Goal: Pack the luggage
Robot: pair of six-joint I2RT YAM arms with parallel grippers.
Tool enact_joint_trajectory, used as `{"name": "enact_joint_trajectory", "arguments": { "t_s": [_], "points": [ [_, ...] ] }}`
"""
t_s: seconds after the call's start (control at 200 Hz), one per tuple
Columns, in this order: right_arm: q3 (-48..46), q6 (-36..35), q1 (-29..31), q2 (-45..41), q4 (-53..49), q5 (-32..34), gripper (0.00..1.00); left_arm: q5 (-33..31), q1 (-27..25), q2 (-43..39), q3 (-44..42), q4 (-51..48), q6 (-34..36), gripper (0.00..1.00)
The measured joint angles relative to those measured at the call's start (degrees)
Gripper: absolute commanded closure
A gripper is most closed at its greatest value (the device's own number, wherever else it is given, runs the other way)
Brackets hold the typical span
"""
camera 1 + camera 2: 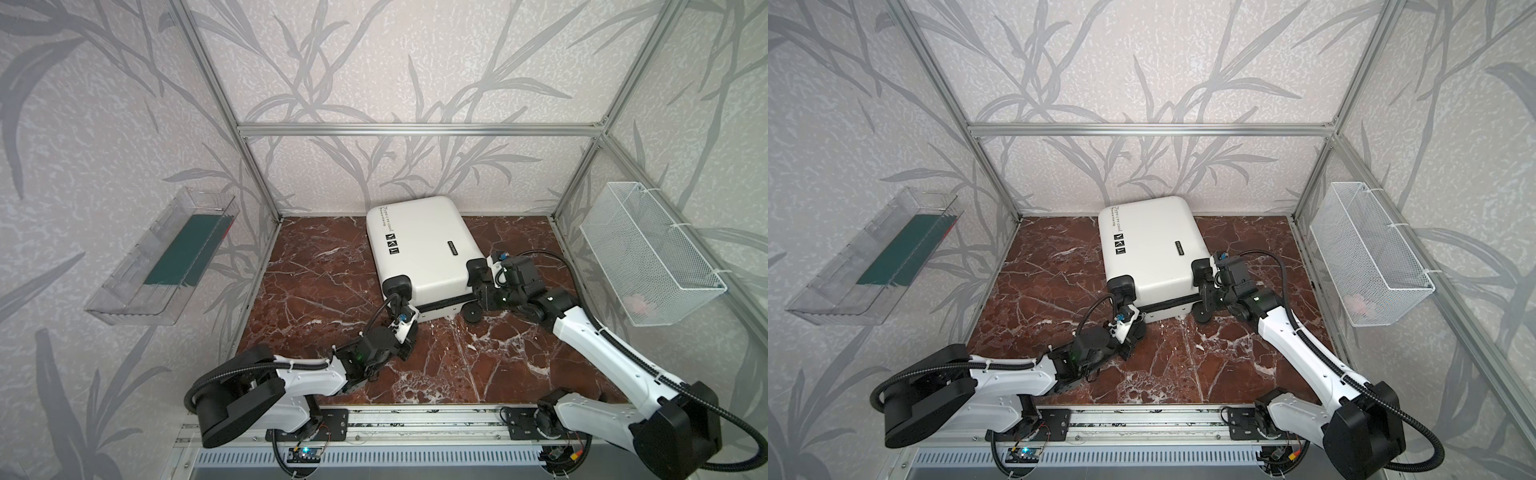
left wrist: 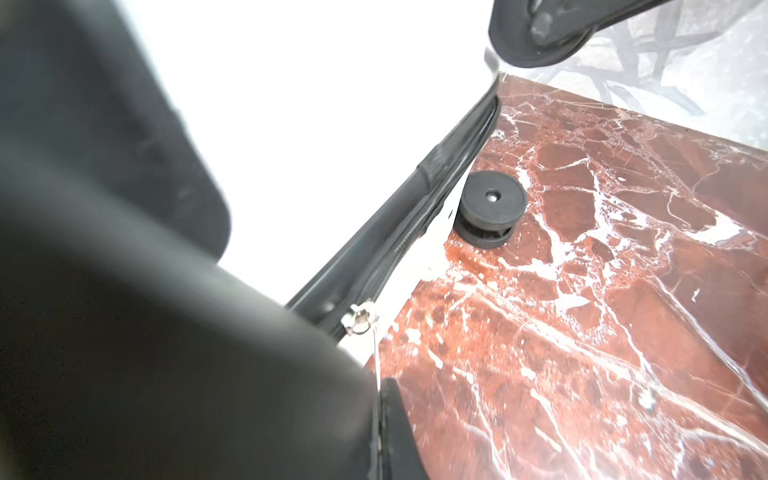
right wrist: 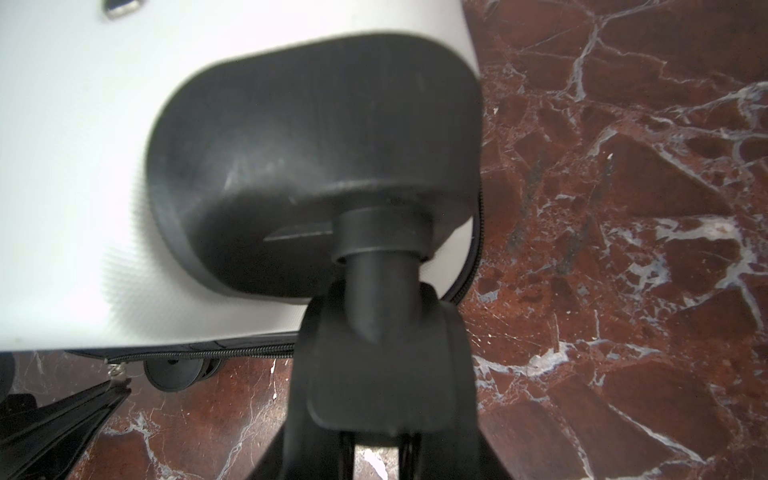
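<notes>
The luggage (image 1: pixel 419 245) (image 1: pixel 1150 245) lies flat and closed on the marble table, white shell up, with its black zipper band (image 2: pixel 415 216) along the near edge. My left gripper (image 1: pixel 415 323) (image 1: pixel 1139 323) (image 2: pixel 380 395) is at the near left corner. It is shut on the thin pull that hangs from the silver zipper slider (image 2: pixel 359 319) (image 3: pixel 116 370). My right gripper (image 1: pixel 484 289) (image 1: pixel 1208 291) (image 3: pixel 382 374) is at the near right corner. It is shut on the black caster wheel (image 3: pixel 386 353) under the corner housing (image 3: pixel 316 166).
A clear plastic tray (image 1: pixel 137 286) on the left wall holds a dark green flat item (image 1: pixel 183 253). A white wire basket (image 1: pixel 652 257) on the right wall holds something pale pink (image 1: pixel 638 305). Another wheel (image 2: pixel 492 203) rests on the marble (image 1: pixel 324 291).
</notes>
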Motion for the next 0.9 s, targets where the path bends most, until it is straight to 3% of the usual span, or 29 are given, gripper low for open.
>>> {"name": "enact_joint_trajectory", "arguments": {
  "t_s": [0.28, 0.715, 0.74, 0.84, 0.9],
  "points": [
    [0.00, 0.00, -0.07, -0.02, -0.20, -0.15, 1.00, 0.44, -2.19, 15.06, 9.03, 9.38, 1.53, 1.00],
    [0.00, 0.24, -0.07, -0.04, -0.17, -0.26, 1.00, 2.67, -3.37, 29.94, 24.22, 12.50, 2.03, 1.00],
    [0.00, 0.24, -0.07, -0.04, -0.17, -0.24, 0.95, 2.73, -3.39, 30.40, 24.59, 12.79, 2.03, 1.00],
    [0.00, 0.22, -0.11, -0.04, -0.15, -0.26, 0.55, 2.73, -3.43, 31.23, 25.18, 13.46, 1.99, 1.00],
    [0.22, 0.35, -0.50, 0.04, -0.20, -0.70, 0.39, 2.73, -3.43, 31.26, 25.18, 13.68, 1.97, 1.00]
  ]
}}
